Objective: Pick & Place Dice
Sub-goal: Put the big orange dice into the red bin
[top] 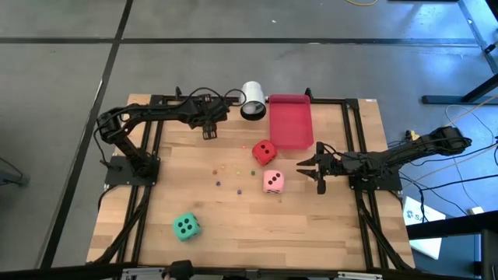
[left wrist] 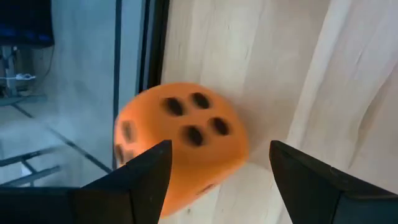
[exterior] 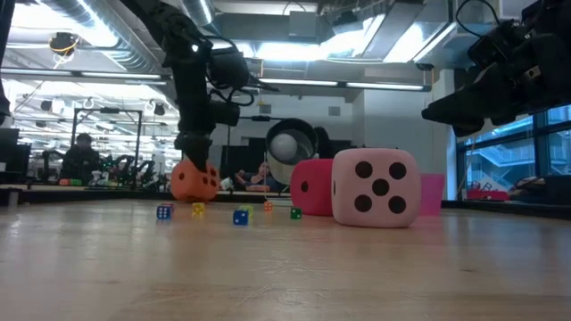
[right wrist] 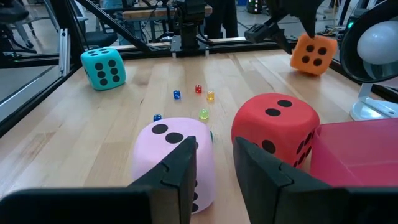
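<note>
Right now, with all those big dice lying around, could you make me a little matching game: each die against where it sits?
Dice:
1. orange die
2. green die
3. pink die
4. red die

Places:
A. alone near the table's front edge
B. under the open left gripper
C. beside the red tray
D. just ahead of the right gripper

Pairs: 1-B, 2-A, 3-D, 4-C

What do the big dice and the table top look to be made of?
Pink die and red die: probably soft foam, with a matte skin, rounded corners and dark flat pips. The orange die looks the same. Table top: pale wood planks, with visible grain and seams and a slight sheen.
</note>
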### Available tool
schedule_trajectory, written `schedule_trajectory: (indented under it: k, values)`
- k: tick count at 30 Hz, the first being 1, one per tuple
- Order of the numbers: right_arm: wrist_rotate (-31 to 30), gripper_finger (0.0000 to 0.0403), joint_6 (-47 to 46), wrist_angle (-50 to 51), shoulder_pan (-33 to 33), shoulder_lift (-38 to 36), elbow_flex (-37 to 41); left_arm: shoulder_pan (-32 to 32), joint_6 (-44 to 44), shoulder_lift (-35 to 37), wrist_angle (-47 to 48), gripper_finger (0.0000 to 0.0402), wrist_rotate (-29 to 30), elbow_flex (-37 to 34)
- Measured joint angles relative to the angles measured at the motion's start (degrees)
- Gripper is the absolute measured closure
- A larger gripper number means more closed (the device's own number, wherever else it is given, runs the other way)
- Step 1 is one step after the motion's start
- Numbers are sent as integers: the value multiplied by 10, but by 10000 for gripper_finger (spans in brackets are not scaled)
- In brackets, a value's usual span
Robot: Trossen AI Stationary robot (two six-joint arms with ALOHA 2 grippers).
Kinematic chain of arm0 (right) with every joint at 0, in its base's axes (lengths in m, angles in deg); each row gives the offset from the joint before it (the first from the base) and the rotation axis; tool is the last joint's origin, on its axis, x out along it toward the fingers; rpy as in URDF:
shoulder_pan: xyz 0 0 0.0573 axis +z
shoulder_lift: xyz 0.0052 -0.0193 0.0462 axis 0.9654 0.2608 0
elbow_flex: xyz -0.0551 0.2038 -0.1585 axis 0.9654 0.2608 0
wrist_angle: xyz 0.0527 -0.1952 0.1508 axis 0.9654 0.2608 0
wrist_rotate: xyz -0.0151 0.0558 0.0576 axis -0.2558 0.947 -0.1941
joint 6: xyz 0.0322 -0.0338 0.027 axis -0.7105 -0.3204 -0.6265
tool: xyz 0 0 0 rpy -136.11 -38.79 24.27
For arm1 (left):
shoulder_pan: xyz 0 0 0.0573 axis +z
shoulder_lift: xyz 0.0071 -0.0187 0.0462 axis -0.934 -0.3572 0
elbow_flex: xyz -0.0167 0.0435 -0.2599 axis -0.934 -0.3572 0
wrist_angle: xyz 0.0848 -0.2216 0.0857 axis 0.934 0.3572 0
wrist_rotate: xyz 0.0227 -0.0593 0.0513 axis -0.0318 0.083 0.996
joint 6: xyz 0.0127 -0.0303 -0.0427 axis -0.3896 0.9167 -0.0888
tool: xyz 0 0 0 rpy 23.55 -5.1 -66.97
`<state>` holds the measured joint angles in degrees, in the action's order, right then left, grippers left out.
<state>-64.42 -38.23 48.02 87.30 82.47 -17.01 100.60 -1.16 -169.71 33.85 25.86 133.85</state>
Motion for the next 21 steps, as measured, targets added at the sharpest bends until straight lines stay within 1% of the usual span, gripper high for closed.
schedule_trajectory:
  k: [4, 9, 12, 15, 19, 21]
  values:
    - [0, 294, 0, 0, 0, 0, 0, -3, -21, 8, 7, 139, 23, 0]
    - [0, 294, 0, 0, 0, 0, 0, -7, -45, 46, 15, 139, 40, 0]
    - [0, 294, 0, 1, 0, 0, 0, 4, -32, 76, 15, 139, 23, 0]
    - [0, 294, -1, 1, 0, 0, 0, 21, -2, 91, 19, 139, 0, 0]
    - [0, 294, -1, 3, 0, 0, 0, 36, 68, 86, 18, 139, -53, 0]
    - [0, 294, -1, 3, 0, 0, 0, 34, 89, 73, 20, 139, -60, 0]
